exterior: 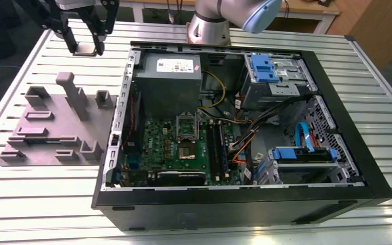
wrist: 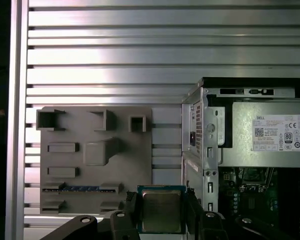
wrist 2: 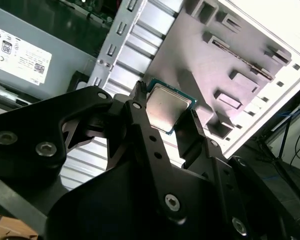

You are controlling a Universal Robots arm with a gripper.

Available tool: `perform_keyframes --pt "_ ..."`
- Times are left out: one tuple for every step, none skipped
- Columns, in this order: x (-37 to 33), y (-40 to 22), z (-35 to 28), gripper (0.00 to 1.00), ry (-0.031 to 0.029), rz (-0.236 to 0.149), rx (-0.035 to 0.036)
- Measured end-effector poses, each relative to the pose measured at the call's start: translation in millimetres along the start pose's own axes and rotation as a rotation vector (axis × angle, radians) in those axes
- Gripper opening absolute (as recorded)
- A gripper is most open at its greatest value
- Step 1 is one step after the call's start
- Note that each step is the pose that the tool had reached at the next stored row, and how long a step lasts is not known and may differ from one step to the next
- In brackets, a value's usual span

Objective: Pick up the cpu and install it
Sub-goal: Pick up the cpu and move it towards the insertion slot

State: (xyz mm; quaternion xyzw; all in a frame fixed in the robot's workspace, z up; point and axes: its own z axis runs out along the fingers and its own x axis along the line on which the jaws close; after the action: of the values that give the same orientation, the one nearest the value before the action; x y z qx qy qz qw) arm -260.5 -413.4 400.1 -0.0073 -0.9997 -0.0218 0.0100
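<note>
The cpu [exterior: 85, 49], a small flat square chip with a pale metal top, hangs in the air above the slatted table, beyond the far left corner of the computer case in the exterior view. My gripper [exterior: 86, 47] is shut on it, one black finger on each side edge. Both wrist views show the cpu [wrist 2: 167, 107] [wrist: 161, 210] clamped between the fingers [wrist 2: 140, 117] [wrist: 192, 210], with the grey fixture plate [wrist: 90, 160] below it. The green motherboard [exterior: 172, 148] lies inside the open case, with its dark framed socket [exterior: 186, 126] near the middle.
The open black case [exterior: 359, 153] takes up the table's middle and right. Inside are a grey power supply [exterior: 167, 84], blue drive brackets [exterior: 264, 69] and loose cables [exterior: 250, 138]. The grey fixture plate [exterior: 53, 127] with raised posts lies on the exterior view's left.
</note>
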Motion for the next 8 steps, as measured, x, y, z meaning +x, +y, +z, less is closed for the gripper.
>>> perform_keyframes --pt "-3.8 0.1 -0.1 0.47 0.0 0.0 0.0" --pt "-7.7 0.1 -0.1 0.47 -0.0001 0.0 0.0" --pt "-12.2 0.2 -0.1 0.47 0.0 0.0 0.0" --pt "-16.7 0.2 -0.2 0.47 0.0 0.0 0.0" --pt "-21.2 0.3 -0.2 0.47 0.0 0.0 0.0" --pt "-25.7 0.4 -0.2 0.47 0.0 0.0 0.0" --pt "-30.2 0.5 -0.3 0.47 0.0001 0.0 0.0001" --pt "-34.7 0.5 -0.3 0.47 0.0002 0.0 0.0"
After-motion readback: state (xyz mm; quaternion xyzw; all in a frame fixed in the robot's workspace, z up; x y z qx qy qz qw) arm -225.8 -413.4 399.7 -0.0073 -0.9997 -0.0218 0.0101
